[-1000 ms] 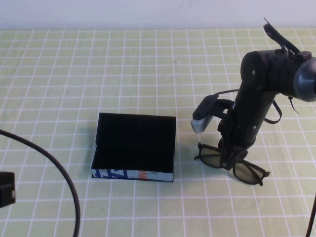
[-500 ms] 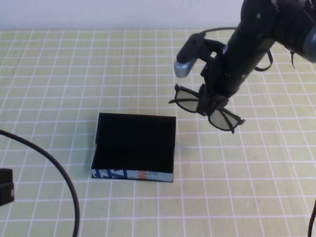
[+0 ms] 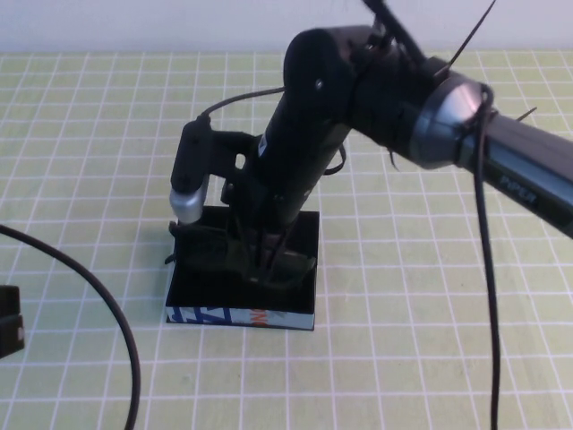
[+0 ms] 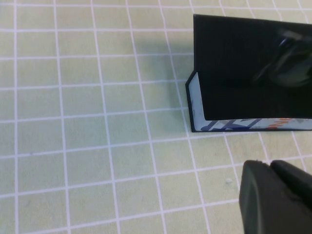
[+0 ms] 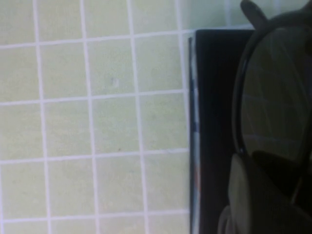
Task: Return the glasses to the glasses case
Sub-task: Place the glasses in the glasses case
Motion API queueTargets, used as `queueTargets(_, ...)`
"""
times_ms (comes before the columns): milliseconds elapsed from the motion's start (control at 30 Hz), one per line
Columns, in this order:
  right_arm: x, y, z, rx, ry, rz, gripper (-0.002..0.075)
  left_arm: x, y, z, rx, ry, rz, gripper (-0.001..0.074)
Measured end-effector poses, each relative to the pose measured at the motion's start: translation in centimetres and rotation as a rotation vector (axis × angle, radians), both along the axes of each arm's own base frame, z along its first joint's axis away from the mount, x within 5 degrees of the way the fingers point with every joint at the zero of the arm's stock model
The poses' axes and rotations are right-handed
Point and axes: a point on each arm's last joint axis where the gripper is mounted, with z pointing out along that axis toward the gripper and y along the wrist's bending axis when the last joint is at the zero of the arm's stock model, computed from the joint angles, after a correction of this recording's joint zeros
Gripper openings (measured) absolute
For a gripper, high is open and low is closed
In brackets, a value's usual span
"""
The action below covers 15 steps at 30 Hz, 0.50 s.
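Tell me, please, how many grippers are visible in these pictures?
2. The right gripper is over the open case, shut on the glasses. The left gripper hangs over the table near the case's printed front; only part shows.

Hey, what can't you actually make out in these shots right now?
- High view: the right tool over the glasses case hides most of the glasses; whether they touch the case floor is unclear.
- Right wrist view: glasses cut off by the edge.
- Left wrist view: the left tool is partly out of frame, its state unreadable.
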Motion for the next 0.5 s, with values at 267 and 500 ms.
queueTargets(267,1.0,1.5,-3.3,-0.068,-0.02,0.019,0.0067,0.0,0.0,0.0,0.0,0.0,0.0,-0.0003)
queueTargets(500,1.5,1.9,-4.5,-0.072,-0.021,0.01,0.0067,0.0,0.0,0.0,-0.002,0.0,0.0,-0.0003)
